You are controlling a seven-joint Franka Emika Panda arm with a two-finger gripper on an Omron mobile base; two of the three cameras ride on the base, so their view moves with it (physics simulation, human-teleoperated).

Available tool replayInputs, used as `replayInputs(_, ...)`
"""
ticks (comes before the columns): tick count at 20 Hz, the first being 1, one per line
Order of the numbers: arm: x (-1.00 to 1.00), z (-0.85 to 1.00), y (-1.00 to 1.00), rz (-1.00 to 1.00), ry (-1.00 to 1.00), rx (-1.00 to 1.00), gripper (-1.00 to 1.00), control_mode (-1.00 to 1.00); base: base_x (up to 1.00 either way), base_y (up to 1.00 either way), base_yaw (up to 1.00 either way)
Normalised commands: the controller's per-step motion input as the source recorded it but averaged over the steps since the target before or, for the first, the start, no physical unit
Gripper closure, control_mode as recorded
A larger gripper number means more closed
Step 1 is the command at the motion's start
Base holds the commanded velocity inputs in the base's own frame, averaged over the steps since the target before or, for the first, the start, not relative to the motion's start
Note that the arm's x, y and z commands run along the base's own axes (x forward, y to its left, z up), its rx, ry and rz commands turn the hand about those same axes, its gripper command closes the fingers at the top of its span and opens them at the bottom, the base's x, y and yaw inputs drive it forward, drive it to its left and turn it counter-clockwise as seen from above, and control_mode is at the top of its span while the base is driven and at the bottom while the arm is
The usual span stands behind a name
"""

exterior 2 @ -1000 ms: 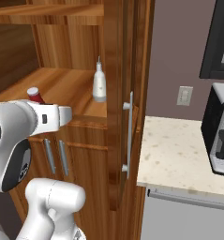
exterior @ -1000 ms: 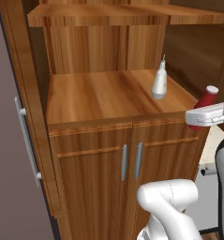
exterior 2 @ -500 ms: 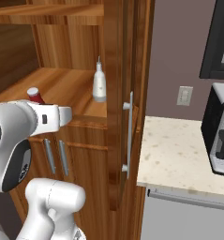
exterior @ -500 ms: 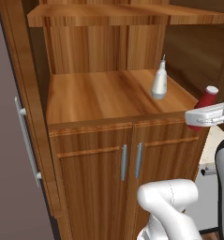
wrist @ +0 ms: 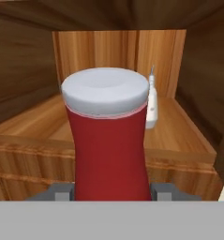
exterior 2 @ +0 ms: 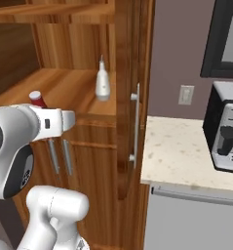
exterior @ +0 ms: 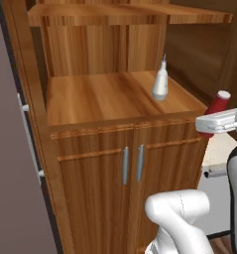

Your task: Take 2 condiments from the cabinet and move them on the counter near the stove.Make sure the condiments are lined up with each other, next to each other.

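The nozzle bottle [exterior: 160, 84] stands on the cabinet shelf [exterior: 100, 96] near its right edge; the capped bottle [exterior: 216, 106] is outside, before the shelf's right front corner.

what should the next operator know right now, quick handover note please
Gripper: shut on the red bottle, held upright out in front of the cabinet, clear of its shelf.
White nozzle bottle: standing on the cabinet shelf, toward its right side.
Counter: to the right of the cabinet, no condiment on it yet.
Done: red bottle grasped and pulled out.
Left: set it on the counter near the stove, fetch the white one, line both up side by side.
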Motion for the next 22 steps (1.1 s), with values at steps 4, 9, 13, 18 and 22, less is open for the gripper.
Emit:
replayInputs(4, 0.00, 0.00, 0.00, 0.00, 0.00, 0.00, 1.00, 1.00, -0.76, -0.08, -0.27)
replayInputs(9, 0.00, 0.00, 0.00, 0.00, 0.00, 0.00, 1.00, 1.00, -0.76, -0.02, -0.25)
replayInputs(13, 0.00, 0.00, 0.00, 0.00, 0.00, 0.00, 1.00, 1.00, -0.72, -0.06, -0.24)
replayInputs(18, 0.00, 0.00, 0.00, 0.00, 0.00, 0.00, 1.00, 1.00, -0.50, -0.26, -0.27)
replayInputs(22, 0.00, 0.00, 0.00, 0.00, 0.00, 0.00, 1.00, 1.00, -0.38, -0.31, -0.25)
